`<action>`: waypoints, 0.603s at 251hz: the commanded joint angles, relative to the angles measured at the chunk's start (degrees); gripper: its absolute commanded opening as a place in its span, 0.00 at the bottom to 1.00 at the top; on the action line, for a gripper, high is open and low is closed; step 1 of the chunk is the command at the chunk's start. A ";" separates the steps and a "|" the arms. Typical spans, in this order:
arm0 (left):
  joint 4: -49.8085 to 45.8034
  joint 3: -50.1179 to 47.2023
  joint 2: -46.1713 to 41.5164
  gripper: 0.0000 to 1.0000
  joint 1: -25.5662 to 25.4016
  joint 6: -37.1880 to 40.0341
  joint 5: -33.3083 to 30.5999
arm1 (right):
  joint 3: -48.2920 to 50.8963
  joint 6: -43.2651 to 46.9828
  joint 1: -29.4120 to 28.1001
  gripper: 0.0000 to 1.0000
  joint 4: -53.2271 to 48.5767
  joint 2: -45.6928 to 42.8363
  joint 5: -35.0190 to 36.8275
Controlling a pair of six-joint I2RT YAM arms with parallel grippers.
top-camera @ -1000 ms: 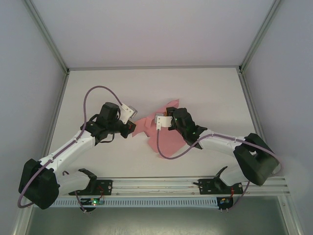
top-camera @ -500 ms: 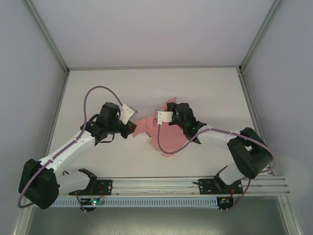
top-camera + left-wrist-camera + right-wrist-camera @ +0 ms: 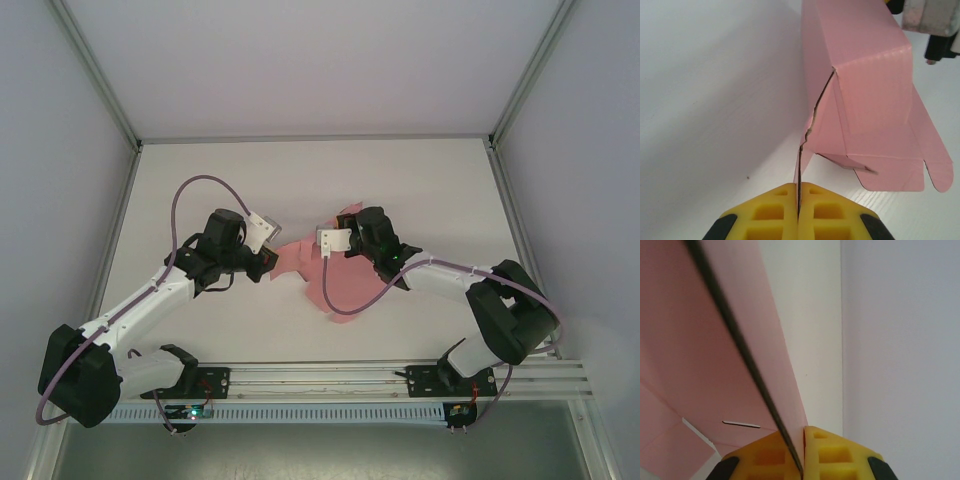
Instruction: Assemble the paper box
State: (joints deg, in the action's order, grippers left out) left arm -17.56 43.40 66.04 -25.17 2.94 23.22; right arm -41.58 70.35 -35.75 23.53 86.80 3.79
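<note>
Folding step: half-formed paper box (image 3: 865,85) extends ahead of left gripper (image 3: 798,192) and right gripper (image 3: 803,436), both clamped on its panel edges; next move likely is left gripper opening to let go of its panel

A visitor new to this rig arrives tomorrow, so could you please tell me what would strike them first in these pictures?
First, the partly folded pink thin-card paper box in the middle of the white table. Then the two arms meeting at it: the left gripper is shut on a card edge at its left side, the right gripper on a panel at its right.
</note>
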 commanded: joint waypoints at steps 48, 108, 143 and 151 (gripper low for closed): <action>4.42 2.00 2.30 0.27 -0.53 -9.10 -19.74 | 4.05 2.23 -3.62 0.00 15.48 2.46 13.59; 4.64 3.89 1.60 1.00 2.25 -16.74 -23.45 | -2.40 -8.62 -5.43 0.00 -2.81 1.42 17.38; 3.63 4.22 1.32 1.00 7.80 -25.05 -28.37 | -2.39 -13.28 -6.16 0.00 -4.79 -0.44 20.75; 3.05 4.41 1.86 1.00 9.71 -27.20 -28.85 | -2.52 -13.99 -6.31 0.00 -5.34 -0.50 22.31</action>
State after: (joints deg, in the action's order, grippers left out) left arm -14.35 45.74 68.25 -20.95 -14.22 1.13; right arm -43.03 63.64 -41.17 23.49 88.36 20.40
